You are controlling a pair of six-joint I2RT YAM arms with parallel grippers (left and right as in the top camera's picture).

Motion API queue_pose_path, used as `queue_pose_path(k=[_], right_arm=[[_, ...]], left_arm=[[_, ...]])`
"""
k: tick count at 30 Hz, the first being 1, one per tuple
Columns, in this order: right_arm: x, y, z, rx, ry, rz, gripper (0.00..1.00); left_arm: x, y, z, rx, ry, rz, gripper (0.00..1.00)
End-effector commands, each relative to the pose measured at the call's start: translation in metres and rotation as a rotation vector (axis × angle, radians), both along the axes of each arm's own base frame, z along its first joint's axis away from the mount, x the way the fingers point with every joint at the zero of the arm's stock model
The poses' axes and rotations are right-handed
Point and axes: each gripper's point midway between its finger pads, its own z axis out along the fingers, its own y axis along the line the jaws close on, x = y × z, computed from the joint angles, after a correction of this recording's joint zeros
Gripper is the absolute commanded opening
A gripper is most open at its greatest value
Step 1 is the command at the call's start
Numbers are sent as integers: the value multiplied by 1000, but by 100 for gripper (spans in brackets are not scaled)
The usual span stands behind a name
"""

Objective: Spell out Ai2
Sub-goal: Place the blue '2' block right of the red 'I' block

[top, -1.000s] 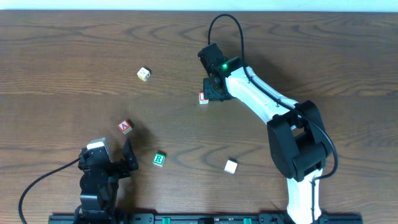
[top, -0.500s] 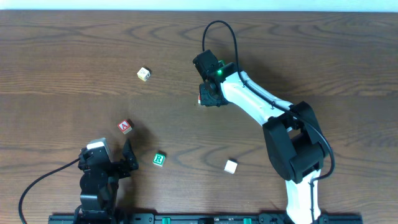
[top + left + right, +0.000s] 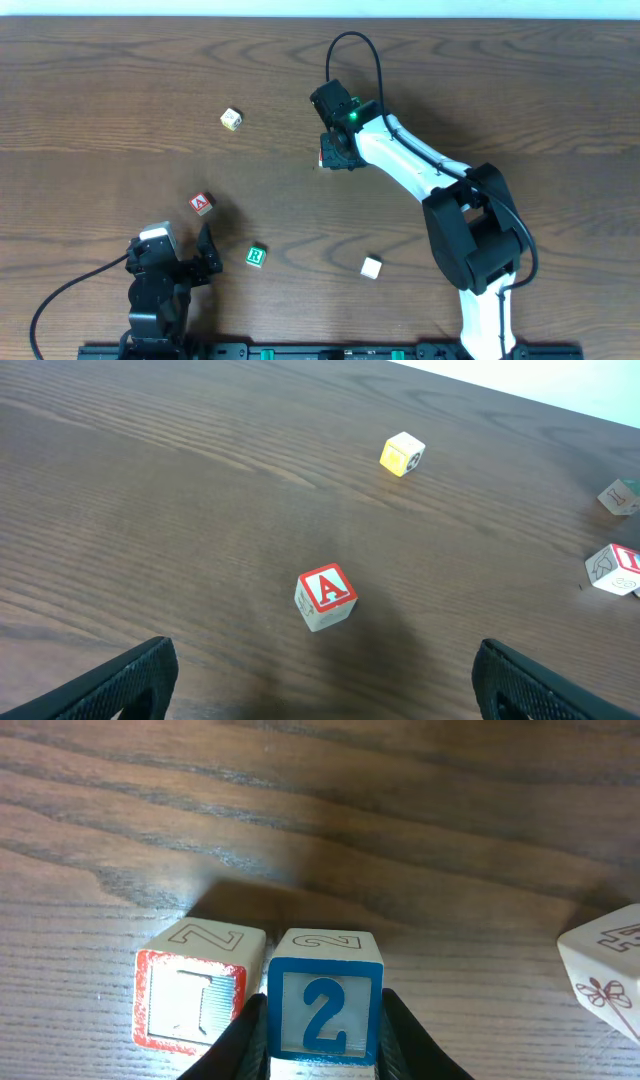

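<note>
Your right gripper (image 3: 322, 1045) clamps the cube-shaped blue 2 block (image 3: 325, 982), which sits just beside a red-edged block (image 3: 192, 1002) on the grained wooden table (image 3: 400, 820). Your left gripper (image 3: 325, 685) has its fingers spread wide, with the red A block (image 3: 326, 598) lying ahead.

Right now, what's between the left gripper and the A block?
Nothing; left wrist view shows bare table between left gripper and A block.

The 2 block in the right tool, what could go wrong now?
The 2 block sits right against the I block, so when the right tool opens, a finger could shove the I block crooked. The A block lies far off by the left tool; bringing it in might bump the pair.
</note>
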Motion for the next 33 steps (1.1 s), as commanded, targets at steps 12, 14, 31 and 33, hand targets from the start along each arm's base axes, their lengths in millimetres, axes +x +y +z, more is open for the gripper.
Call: queue_pose_path(k=[12, 14, 31, 33], right_arm=[[4, -5, 5, -22, -31, -30, 38], [4, -5, 5, -22, -31, -29, 38], [29, -17, 13, -15, -108, -73, 54], [38, -17, 22, -10, -133, -60, 54]], left_arm=[[0, 2, -7, 20, 14, -1, 95], [0, 2, -7, 20, 14, -1, 95], [0, 2, -7, 20, 14, -1, 95], [0, 2, -7, 20, 14, -1, 95]])
